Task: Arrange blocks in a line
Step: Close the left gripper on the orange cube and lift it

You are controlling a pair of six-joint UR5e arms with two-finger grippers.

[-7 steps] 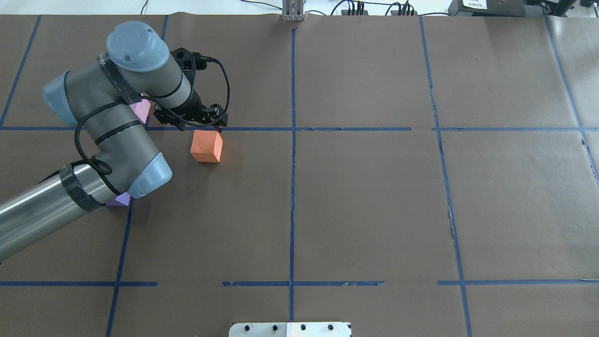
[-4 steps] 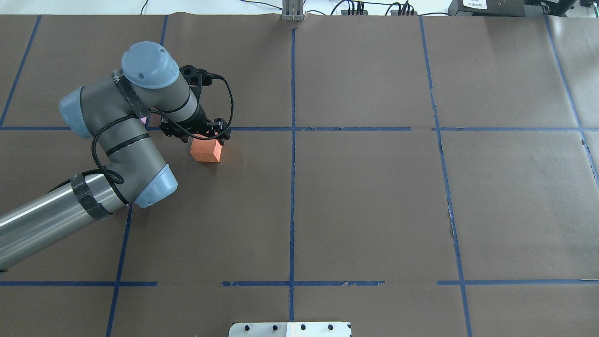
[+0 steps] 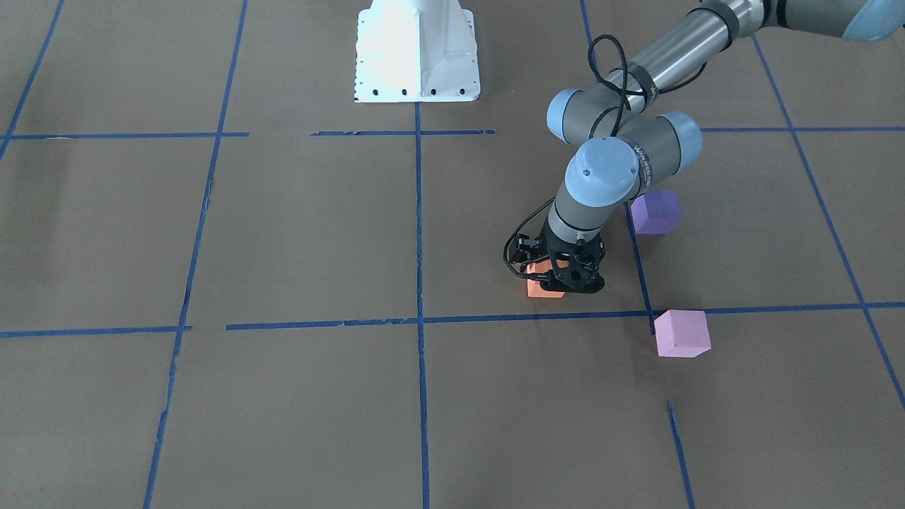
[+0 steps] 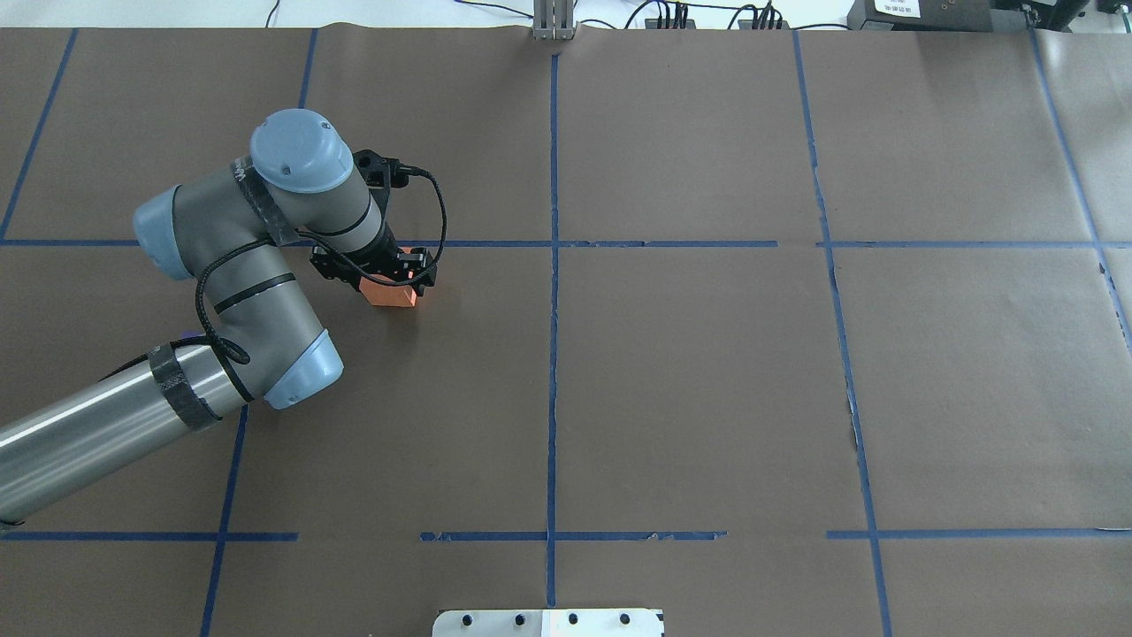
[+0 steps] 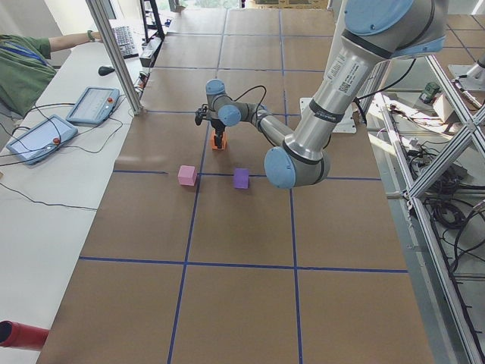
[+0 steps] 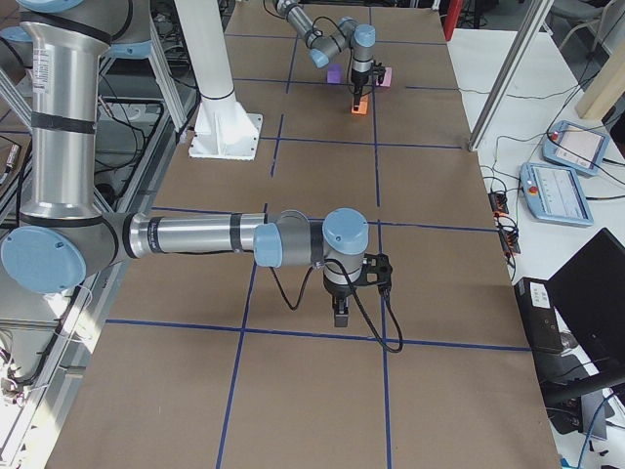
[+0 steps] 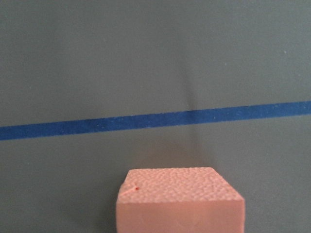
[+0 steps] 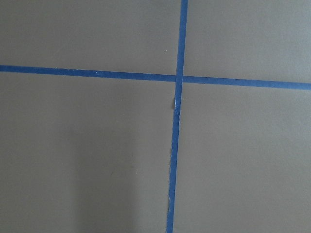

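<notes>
The orange block (image 4: 391, 295) sits on the brown paper just below a blue tape line; it also shows in the front view (image 3: 543, 288) and fills the bottom of the left wrist view (image 7: 180, 199). My left gripper (image 4: 389, 272) is low over it, open, with its fingers on either side of the block (image 3: 562, 277). The dark purple block (image 3: 655, 211) and the pale pink block (image 3: 681, 333) lie apart on the robot's left, hidden under the arm in the overhead view. My right gripper (image 6: 339, 315) hangs over bare paper far away; I cannot tell whether it is open or shut.
The white robot base (image 3: 416, 49) stands at the table's near middle. Blue tape lines (image 4: 553, 354) divide the brown paper into squares. A metal post (image 4: 553, 22) stands at the far edge. Tablets (image 5: 92, 105) lie on the side bench.
My left gripper has moved toward the robot and down, from just beyond the orange block to over it, now covering most of it. The blocks have not moved.
</notes>
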